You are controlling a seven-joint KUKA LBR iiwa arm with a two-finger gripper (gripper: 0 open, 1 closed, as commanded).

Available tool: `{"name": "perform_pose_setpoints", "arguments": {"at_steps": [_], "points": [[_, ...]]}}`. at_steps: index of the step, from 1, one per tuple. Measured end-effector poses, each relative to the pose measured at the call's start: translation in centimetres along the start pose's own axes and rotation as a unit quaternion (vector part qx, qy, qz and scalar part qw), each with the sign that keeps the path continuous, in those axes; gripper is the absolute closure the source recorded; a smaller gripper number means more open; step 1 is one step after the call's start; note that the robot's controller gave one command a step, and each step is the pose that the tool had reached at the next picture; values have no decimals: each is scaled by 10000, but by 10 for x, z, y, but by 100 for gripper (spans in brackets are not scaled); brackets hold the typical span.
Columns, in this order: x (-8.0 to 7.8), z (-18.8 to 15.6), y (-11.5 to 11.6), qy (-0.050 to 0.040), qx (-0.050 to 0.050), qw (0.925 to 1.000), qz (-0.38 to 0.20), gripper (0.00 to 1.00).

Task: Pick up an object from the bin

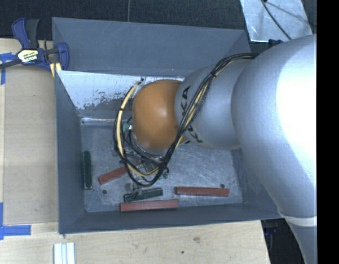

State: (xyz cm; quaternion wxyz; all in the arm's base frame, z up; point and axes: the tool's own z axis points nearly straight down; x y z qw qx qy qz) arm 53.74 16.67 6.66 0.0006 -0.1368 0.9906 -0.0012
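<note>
My gripper [137,164] hangs low over the bin floor, left of the middle, mostly hidden under the arm's cover and cables. A short reddish-brown stick [112,176] lies slanted just to its left, its right end running under the gripper. Directly in front of the gripper lies a small dark green bar [144,193]. Close in front of that bar, along the front wall, rests a longer reddish-brown stick [150,205].
Another reddish-brown stick [201,191] lies at the front right of the floor. A dark green stick [87,170] lies lengthwise by the left wall. The arm covers the bin's right and back parts.
</note>
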Motion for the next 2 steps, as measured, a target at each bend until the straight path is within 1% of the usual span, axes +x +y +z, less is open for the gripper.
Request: {"name": "perform_pose_setpoints", "arguments": {"at_steps": [1, 2], "points": [[-1, -5, 6, -32, -22, 10000, -27, 100], [30, -162, -21, -50, -8, 10000, 5, 100]]}}
